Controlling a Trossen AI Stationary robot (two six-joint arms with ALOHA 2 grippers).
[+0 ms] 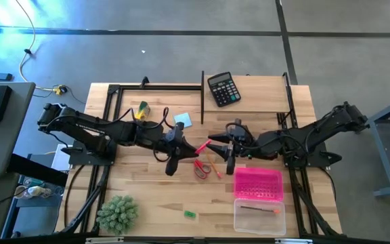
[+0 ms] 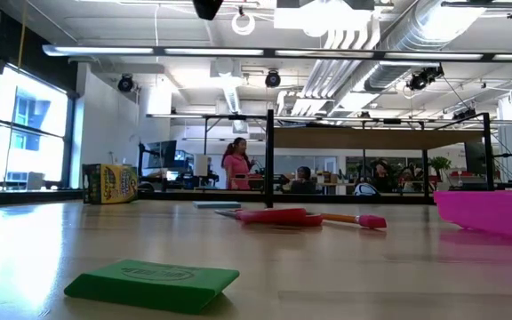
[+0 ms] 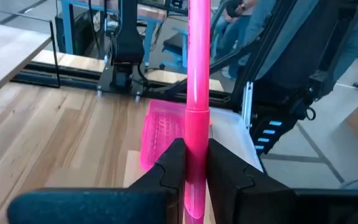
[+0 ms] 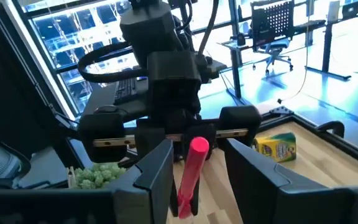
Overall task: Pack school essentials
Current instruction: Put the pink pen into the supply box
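Observation:
A pink-red pen hangs in the air between my two grippers over the table's middle. My left gripper is shut on it. My right gripper is open, one finger on each side of the pen's free end; no touch shows. The red-handled scissors and orange pencil lie flat below, and the light-blue notepad lies farther back. The yellow-green box stands by the left arm. The green eraser lies flat near the near edge. My left gripper pinches the pen between its two fingers at its rear end, coming level from the table's left. The pen slants steeply up from the fingers toward the right gripper, lifted clear of the table.
A pink basket and a clear container with a pencil inside sit at the near right. A black calculator lies at the far edge. A green spiky plant stands at the near left. People move in the room beyond.

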